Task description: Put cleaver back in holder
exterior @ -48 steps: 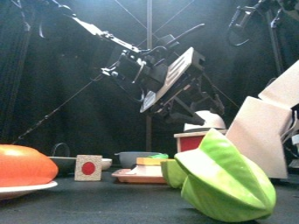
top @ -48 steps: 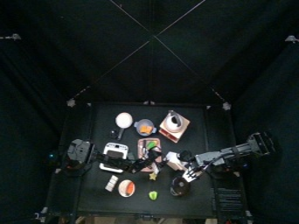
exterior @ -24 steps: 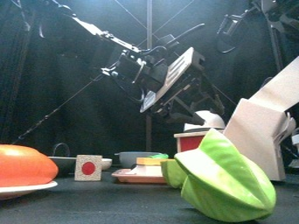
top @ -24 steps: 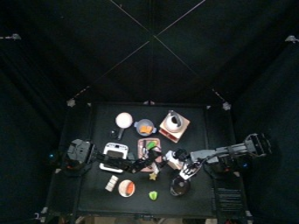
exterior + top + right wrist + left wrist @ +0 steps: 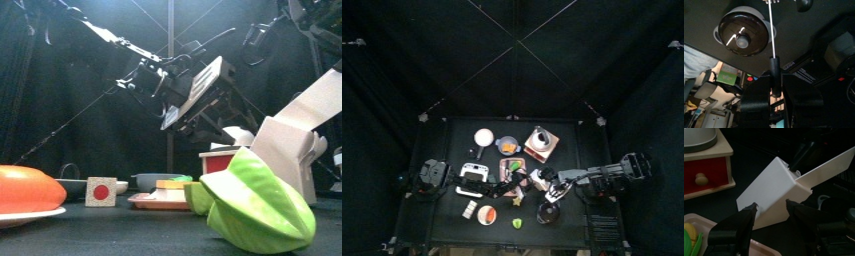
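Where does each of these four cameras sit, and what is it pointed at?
Top: overhead, straight down on the table; left arm and right arm show.
Front: table edge, level across; holder near, arms behind.
Left wrist: on left arm, faces holder; left gripper shows.
Right wrist: on right arm, along cleaver; right gripper shows.
Shared: front and left wrist see holder.

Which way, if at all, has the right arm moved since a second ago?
Yes: in the top view the right arm has slid leftward, farther over the table's right edge.
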### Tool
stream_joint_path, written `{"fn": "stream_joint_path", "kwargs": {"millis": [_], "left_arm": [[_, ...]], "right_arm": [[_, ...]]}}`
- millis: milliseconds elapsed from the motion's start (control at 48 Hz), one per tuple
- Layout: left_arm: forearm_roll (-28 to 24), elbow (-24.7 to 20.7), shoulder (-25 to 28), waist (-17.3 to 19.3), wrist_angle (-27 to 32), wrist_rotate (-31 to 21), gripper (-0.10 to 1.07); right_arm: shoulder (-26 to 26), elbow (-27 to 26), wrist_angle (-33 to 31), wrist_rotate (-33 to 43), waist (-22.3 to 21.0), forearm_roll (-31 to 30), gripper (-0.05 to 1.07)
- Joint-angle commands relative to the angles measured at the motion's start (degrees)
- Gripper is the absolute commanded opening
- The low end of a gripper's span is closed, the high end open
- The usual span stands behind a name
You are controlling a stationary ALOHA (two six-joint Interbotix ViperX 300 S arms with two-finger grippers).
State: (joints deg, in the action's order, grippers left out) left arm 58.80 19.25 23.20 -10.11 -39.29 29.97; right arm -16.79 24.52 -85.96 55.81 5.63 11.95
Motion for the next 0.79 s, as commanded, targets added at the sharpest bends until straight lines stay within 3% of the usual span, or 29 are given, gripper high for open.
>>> {"fn": "stream_joint_path", "kwargs": {"millis": [0, 625, 771], "left_arm": [[-0.35, -1.05, -0.97, 0.26, -0.53, 0.0, 0.87], [3.08, -2.9, 0.53, 1.85, -2.81, -0.18, 0.86], [3.43, -4.57, 2.2, 1.85, -2.81, -0.18, 0.81]], "right_arm": [[-0.62, -1.41, 0.09, -0.09, -0.53, 0.62, 0.45], [-0.62, -0.97, 0.18, -0.18, -0.53, 0.44, 0.45], [-0.44, -0.97, 0.53, -0.09, -0.53, 0.7, 0.45]]}}
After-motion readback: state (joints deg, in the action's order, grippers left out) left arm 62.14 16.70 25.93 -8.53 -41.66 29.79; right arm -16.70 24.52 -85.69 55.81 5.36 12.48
